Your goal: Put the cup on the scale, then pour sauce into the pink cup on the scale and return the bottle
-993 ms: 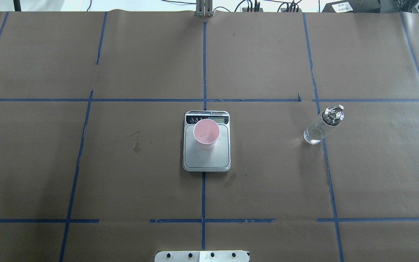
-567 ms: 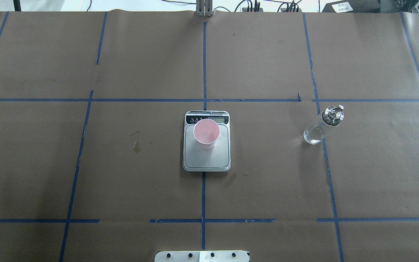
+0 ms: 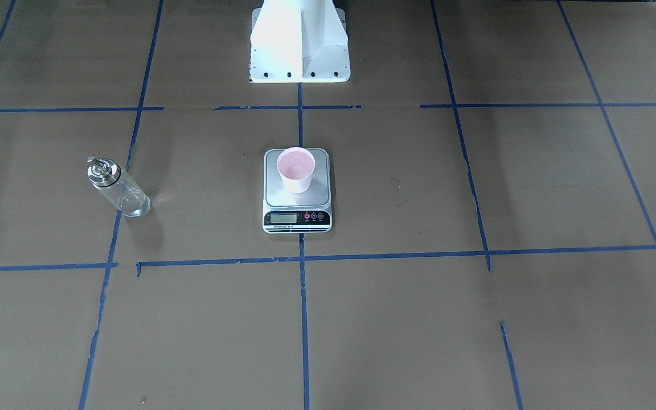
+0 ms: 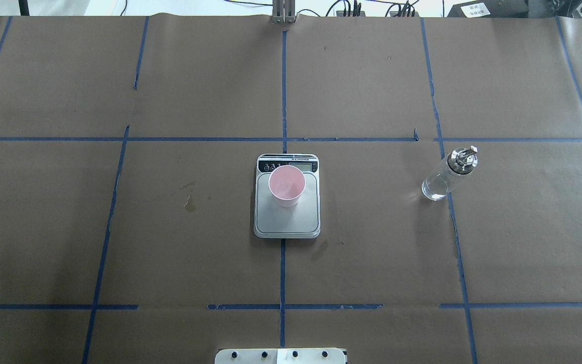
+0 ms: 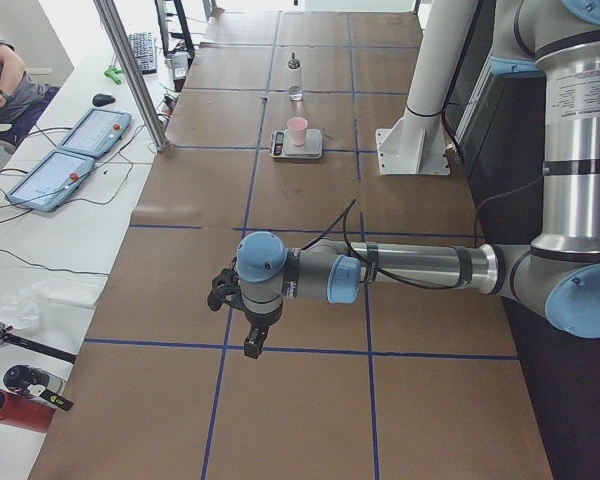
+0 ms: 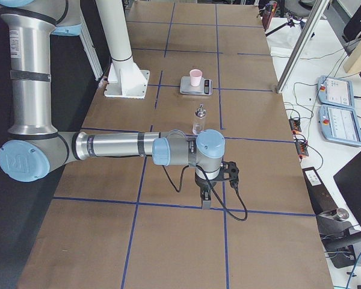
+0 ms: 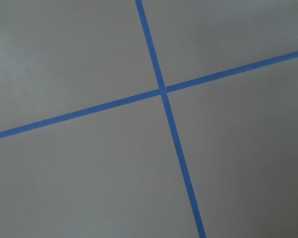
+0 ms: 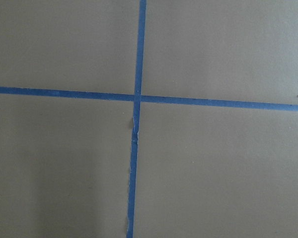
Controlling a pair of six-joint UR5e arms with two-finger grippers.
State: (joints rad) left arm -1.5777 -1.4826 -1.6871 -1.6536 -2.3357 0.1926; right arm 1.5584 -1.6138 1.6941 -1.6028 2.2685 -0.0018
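The left hand [image 5: 250, 340] and the right hand [image 6: 206, 200] each hang low over an end of the table [image 4: 372, 253], and whether they are released or clenched I cannot tell, since only the side views show them. Neither holds anything. Straight below each, the wrist cameras find only brown paper and a crossing of blue tape [image 8: 137, 96]. Beyond the right hand, toward the middle of the table but well apart from it, the bottle [image 4: 445, 177] stands upright on the paper, cap and spout on top. Further on from that hand, and well ahead of the left hand too, the cup [image 4: 287, 186] sits upright on the plate of the scale [image 4: 287, 222], toward the display end, inside the plate's edges. Over the last second nothing has shifted in the overhead view: cup, scale and bottle keep the same spots, and no arm has come into it. So the cup is placed and the bottle rests away from the scale. The sauce is clear, and I cannot tell whether any lies in the cup, so the pour may be done or may not have begun.
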